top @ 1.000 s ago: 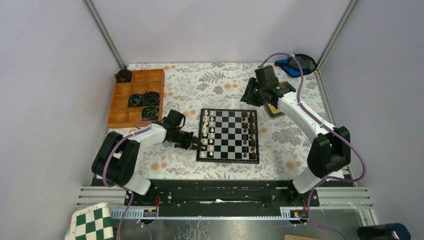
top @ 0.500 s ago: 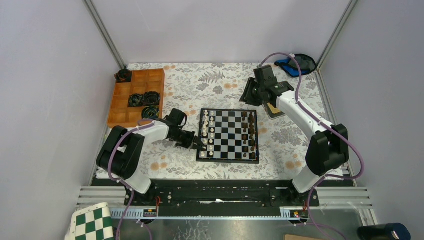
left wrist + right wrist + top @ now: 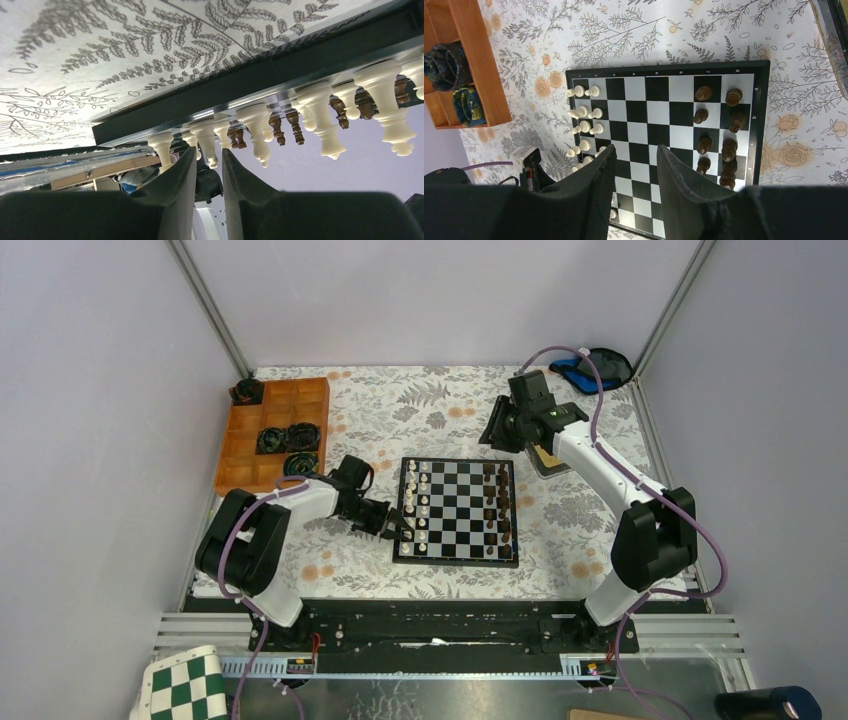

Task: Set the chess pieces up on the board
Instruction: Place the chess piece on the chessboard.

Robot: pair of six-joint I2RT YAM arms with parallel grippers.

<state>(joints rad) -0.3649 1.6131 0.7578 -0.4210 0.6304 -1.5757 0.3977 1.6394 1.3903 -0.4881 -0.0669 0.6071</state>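
The board point(image 3: 455, 560) is black-framed and lies at the table's centre. Several white chess pieces point(image 3: 418, 502) stand in its two left columns, and dark brown pieces point(image 3: 497, 502) fill the right ones. My left gripper point(image 3: 398, 530) lies low at the board's left edge. In the left wrist view the left gripper point(image 3: 208, 150) is open by a narrow gap. One white piece point(image 3: 206, 140) stands on the board point(image 3: 250, 80) just beyond the tips, untouched. My right gripper point(image 3: 636, 150) hangs open and empty high over the board point(image 3: 664, 68), with the white pieces point(image 3: 584, 111) to its left.
An orange compartment tray point(image 3: 240, 430) with dark bundles point(image 3: 287, 437) sits at the back left. A blue-and-black object point(image 3: 590, 368) lies in the back right corner. A small box point(image 3: 545, 458) rests under the right arm. A green-and-white checkered board point(image 3: 185, 690) lies off the table in front.
The left gripper's jaws have parted from shut to a narrow gap, and it has shifted slightly along the board's left edge. The right arm has barely moved.
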